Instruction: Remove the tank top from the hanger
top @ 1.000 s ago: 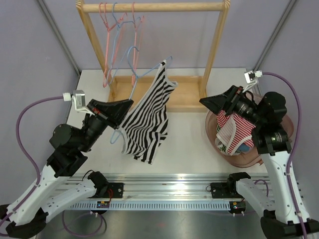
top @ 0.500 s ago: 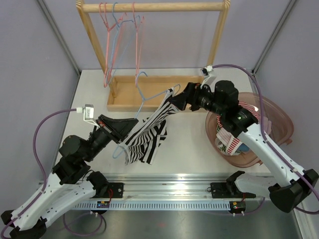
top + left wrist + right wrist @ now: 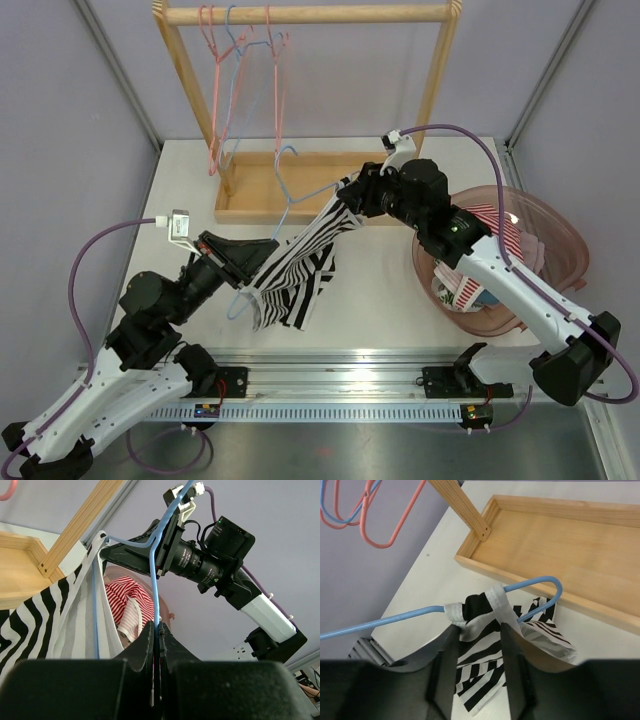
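The right pincer [image 3: 480,626] stands half released. Its two jaws are apart, one on each side of a white-edged strap [image 3: 496,602], and as far as I can see they do not pinch it. This strap lies over the bent shoulder of the blue hanger [image 3: 395,619], at the far right end of it, above the near edge of the wooden tray [image 3: 560,545].

The left pincer [image 3: 158,630] is clenched on the thin wire of the same hanger, at the near left end, and holds it up over the table [image 3: 380,300].

The tank top [image 3: 295,270], black and white striped, hangs between the two pincers. It is bunched along the hanger and droops toward the near edge, in the middle of the table.

Farther out, the wooden rack [image 3: 300,14] stands at the far side with some pink and blue hangers [image 3: 240,60] on its rail. A pink bowl [image 3: 555,225] with red striped clothes is at the right.

For the progress, I judge the task is in its late half. The hanger with the top is down from the rail and is held firmly, so this part is done. The top is still on the hanger. What is left is to close on the strap and slide it off the hanger's shoulder, then free the other side if it is still on. I cannot tell how the other strap sits, because the cloth hides it.
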Robot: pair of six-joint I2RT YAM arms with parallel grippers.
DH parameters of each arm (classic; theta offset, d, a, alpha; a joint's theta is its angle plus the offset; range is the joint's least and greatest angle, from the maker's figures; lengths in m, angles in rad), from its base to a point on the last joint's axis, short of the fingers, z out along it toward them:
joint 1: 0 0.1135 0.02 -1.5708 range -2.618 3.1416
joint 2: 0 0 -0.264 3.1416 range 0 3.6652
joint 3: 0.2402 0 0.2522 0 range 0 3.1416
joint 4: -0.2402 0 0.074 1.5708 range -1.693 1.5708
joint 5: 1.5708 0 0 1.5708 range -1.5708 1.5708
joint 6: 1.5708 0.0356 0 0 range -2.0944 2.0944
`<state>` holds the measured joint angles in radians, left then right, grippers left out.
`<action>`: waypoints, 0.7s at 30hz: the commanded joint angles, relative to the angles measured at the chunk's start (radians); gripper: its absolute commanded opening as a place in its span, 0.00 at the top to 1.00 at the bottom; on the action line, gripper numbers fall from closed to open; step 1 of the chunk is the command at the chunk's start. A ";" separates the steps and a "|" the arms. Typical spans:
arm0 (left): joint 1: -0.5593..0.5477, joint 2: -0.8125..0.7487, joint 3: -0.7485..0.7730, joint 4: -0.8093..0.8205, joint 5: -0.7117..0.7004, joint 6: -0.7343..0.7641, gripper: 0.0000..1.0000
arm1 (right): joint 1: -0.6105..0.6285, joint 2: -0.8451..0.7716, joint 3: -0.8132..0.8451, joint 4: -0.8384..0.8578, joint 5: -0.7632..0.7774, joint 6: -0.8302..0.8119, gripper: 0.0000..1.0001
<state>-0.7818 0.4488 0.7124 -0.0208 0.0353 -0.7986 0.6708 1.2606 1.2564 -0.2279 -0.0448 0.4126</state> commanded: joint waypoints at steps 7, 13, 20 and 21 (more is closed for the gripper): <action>0.001 -0.005 0.015 0.024 0.041 -0.004 1.00 | 0.007 0.033 0.041 0.071 0.117 -0.060 0.91; 0.001 0.002 0.053 -0.077 0.037 0.036 1.00 | 0.006 0.034 0.073 0.023 0.262 -0.115 1.00; 0.001 -0.015 0.061 -0.088 0.071 0.035 1.00 | -0.019 0.153 0.196 -0.076 0.393 -0.158 1.00; 0.001 -0.016 0.062 -0.088 0.069 0.035 1.00 | -0.030 0.173 0.215 -0.123 0.408 -0.141 1.00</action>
<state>-0.7818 0.4541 0.7181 -0.1394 0.0498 -0.7750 0.6750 1.3788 1.4055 -0.2882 0.2157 0.2966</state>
